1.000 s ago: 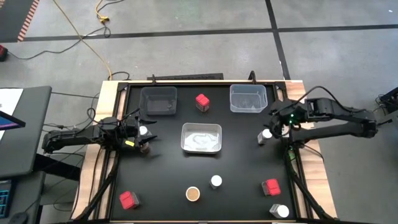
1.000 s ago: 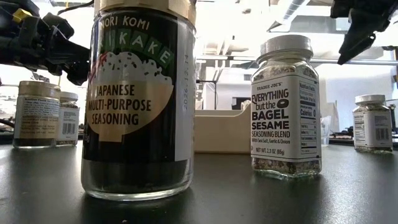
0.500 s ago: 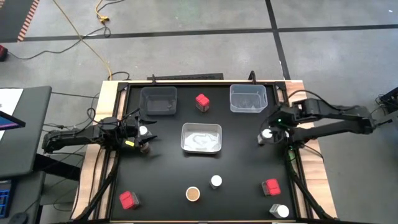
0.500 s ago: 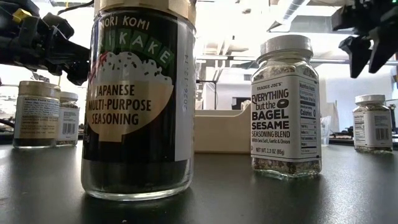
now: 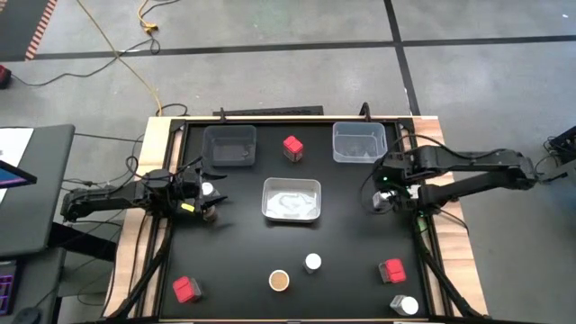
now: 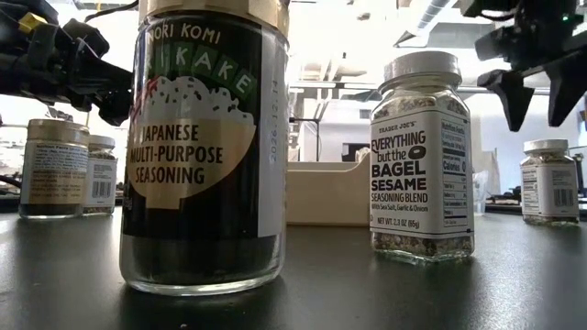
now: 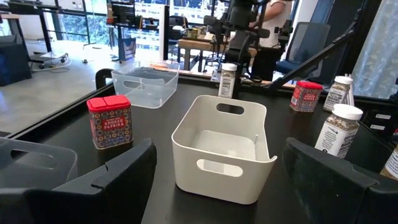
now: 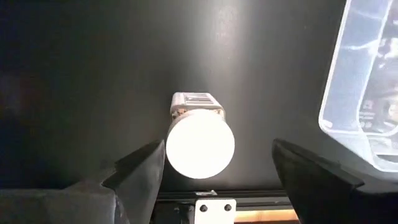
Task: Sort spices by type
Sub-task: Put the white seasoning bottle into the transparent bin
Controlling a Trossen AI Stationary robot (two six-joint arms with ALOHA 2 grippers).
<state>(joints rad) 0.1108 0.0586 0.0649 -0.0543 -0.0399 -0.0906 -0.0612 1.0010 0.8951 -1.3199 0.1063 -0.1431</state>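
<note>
Right tool (image 8: pixel 214 165) poised directly over a white-lidded jar (image 8: pixel 199 142) near the right edge of the table (image 5: pixel 342 261), fingers spread wide either side of the lid, not touching. Left tool (image 7: pixel 214 180) parked open at the left side.

Dark jar (image 6: pixel 206 147): "JAPANESE MULTI-PURPOSE SEASONING". White-lidded jar (image 6: pixel 422 160): "TRADER JOE'S EVERYTHING but the BAGEL SESAME".

Clear tray (image 8: pixel 364 87) stands apart from white-lidded jar (image 8: pixel 199 142)
</note>
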